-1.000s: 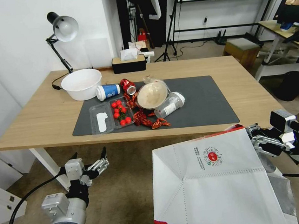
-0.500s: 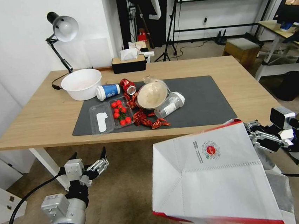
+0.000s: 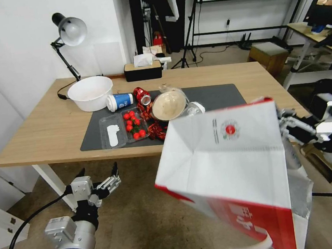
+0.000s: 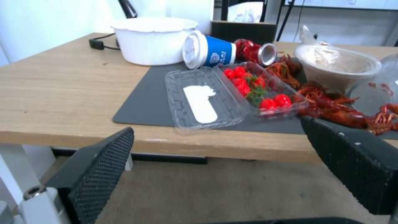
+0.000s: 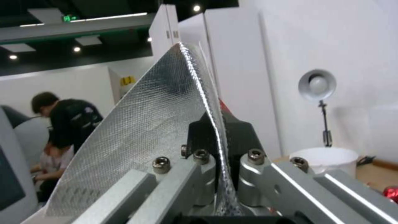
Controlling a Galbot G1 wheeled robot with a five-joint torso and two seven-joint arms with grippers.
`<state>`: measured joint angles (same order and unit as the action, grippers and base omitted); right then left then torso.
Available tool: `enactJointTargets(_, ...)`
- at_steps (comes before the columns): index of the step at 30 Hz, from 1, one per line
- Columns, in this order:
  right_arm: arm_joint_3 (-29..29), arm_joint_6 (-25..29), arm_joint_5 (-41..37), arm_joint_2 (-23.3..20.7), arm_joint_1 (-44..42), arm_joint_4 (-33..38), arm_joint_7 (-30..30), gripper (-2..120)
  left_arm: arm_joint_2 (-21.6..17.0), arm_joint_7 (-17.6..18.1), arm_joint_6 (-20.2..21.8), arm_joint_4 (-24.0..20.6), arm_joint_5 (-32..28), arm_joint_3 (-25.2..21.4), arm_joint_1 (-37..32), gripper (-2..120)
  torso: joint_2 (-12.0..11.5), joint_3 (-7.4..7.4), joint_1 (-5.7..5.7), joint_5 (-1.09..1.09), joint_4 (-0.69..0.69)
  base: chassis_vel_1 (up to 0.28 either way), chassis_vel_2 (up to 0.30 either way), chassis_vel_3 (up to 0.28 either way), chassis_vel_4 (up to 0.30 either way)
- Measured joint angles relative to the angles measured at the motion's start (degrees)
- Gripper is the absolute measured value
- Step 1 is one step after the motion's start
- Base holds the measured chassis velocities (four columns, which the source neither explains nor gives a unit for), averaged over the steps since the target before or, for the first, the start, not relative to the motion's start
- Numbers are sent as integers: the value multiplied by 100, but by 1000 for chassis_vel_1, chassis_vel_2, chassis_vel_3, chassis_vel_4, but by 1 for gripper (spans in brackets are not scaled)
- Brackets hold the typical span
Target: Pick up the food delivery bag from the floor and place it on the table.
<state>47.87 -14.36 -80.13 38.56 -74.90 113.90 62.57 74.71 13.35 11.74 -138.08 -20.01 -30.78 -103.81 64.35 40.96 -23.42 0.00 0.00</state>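
A long light-wood table (image 3: pixel 49 128) with white legs stands against a white wall, a dark grey mat (image 3: pixel 218 96) laid on its middle and a stained brown-grey floor (image 3: pixel 136 221) below its near edge. On the mat lies a clutter: a blue paper cup (image 3: pixel 120 101) on its side, a red can (image 3: pixel 142 96), an open clear tray of cherry tomatoes (image 3: pixel 134 124), a beige bowl (image 3: pixel 169 105) and scattered red crayfish (image 3: pixel 155 131); a white bowl (image 3: pixel 90 93) sits just off the mat's far-left corner, below a desk lamp (image 3: pixel 69 32), and a tissue box (image 3: pixel 143 70) stands at the far edge. The food delivery bag (image 3: pixel 232 165) hangs in the air in front of the table's near right part — tilted, white face and round red logo toward the camera, a red side panel low down, clear of the floor. The right gripper (image 3: pixel 287 122) is clamped on the bag's upper right edge; in the right wrist view its fingers (image 5: pixel 207 137) pinch the silver foil lining between them. The left gripper (image 3: pixel 98 176) hovers at about table height near the table's left leg, its black pads (image 4: pixel 101 168) spread apart and holding nothing.
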Motion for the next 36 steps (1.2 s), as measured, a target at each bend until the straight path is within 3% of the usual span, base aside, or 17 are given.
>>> enactJointTargets(5,139,191,-261,-95,-8,192,-660,0,18,1,-14,0,4,6,-1,100,-4,-3,2,0,-1,0,0,0,0)
enactJointTargets(7,189,331,-404,-153,27,309,-1215,0,26,2,-22,0,7,8,0,100,-5,-3,3,0,0,0,0,0,0)
enactJointTargets(8,236,468,-562,-226,86,414,-1790,0,33,4,-32,0,11,9,0,100,-7,-4,3,0,0,0,0,0,0)
enactJointTargets(10,259,505,-615,-260,113,454,-2025,0,36,4,-41,0,14,10,-2,100,-8,-4,3,0,0,0,0,0,0)
enactJointTargets(13,310,675,-843,-394,233,588,-2965,0,54,5,-69,2,30,16,-6,100,-10,-6,5,0,0,0,0,0,0)
enactJointTargets(21,262,1037,-1068,-523,423,613,-4352,0,61,12,-100,38,37,21,-4,100,-14,-8,6,0,0,0,0,0,0)
enactJointTargets(26,248,1220,-1333,-574,551,538,-4922,0,52,46,-111,51,22,27,1,100,-15,-9,7,0,0,0,0,0,0)
enactJointTargets(36,216,1282,-1706,-619,776,297,-5397,0,23,50,-116,75,24,38,4,100,-17,-10,8,0,0,0,0,0,0)
